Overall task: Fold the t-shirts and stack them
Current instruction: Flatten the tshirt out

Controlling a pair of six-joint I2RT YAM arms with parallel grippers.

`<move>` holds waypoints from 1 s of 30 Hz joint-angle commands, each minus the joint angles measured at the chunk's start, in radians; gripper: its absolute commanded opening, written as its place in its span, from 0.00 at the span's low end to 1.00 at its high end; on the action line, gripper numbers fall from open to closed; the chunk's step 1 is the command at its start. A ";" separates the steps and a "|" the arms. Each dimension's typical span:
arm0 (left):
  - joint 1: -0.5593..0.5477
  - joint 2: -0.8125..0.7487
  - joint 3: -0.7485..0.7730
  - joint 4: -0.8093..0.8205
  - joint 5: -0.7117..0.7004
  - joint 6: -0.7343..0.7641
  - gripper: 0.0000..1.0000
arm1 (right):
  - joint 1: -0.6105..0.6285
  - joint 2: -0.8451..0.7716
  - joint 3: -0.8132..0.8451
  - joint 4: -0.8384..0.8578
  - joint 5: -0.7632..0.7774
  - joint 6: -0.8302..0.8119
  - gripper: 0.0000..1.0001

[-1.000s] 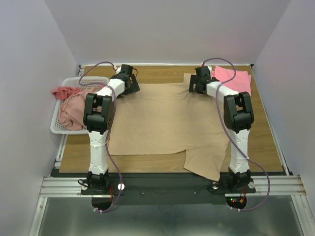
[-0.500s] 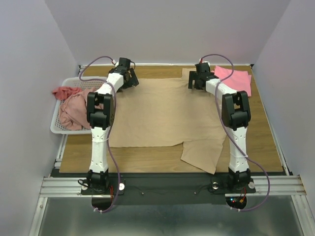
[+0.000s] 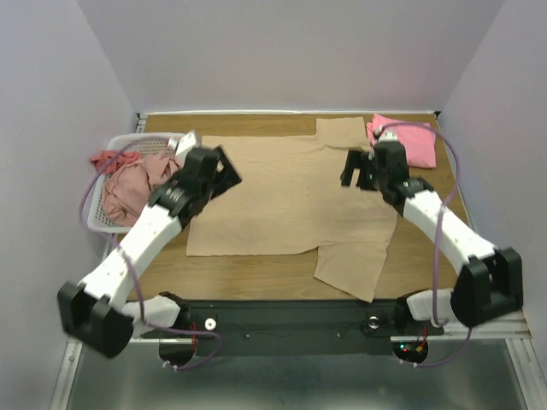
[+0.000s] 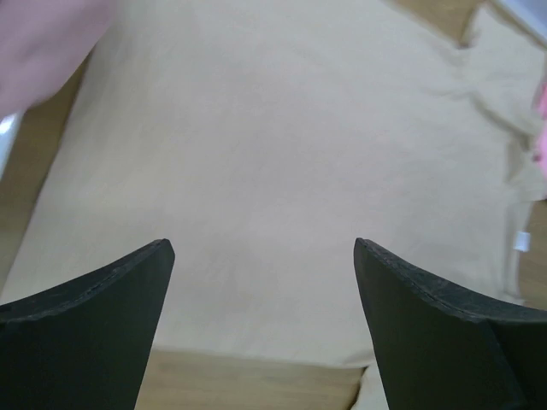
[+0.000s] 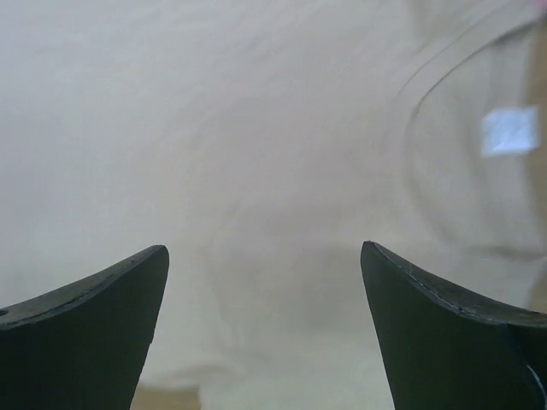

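Left gripper (image 3: 224,173), wide open and empty, hovers over the large tan cloth t-shirt (image 3: 282,201) spread flat on the brown wooden table (image 3: 256,272). The right gripper (image 3: 354,169), likewise open and empty, hovers near its collar. Folding seems due next: both must descend and pinch an edge.

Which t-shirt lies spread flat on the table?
The large tan cloth t-shirt; the bright pink one is folded, the dusty-pink ones lie crumpled in the white mesh basket.
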 commanded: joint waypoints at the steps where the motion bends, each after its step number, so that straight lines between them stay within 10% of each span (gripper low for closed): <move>1: 0.023 -0.164 -0.331 -0.146 -0.073 -0.246 0.98 | 0.034 -0.242 -0.289 -0.052 -0.105 0.142 1.00; 9: 0.020 -0.490 -0.643 -0.159 -0.030 -0.439 0.97 | 0.034 -0.587 -0.473 -0.089 -0.214 0.258 1.00; 19: 0.167 -0.159 -0.602 -0.165 -0.080 -0.518 0.97 | 0.034 -0.552 -0.482 -0.113 -0.205 0.245 1.00; 30: 0.236 -0.128 -0.665 -0.077 -0.092 -0.535 0.88 | 0.034 -0.542 -0.479 -0.115 -0.176 0.240 1.00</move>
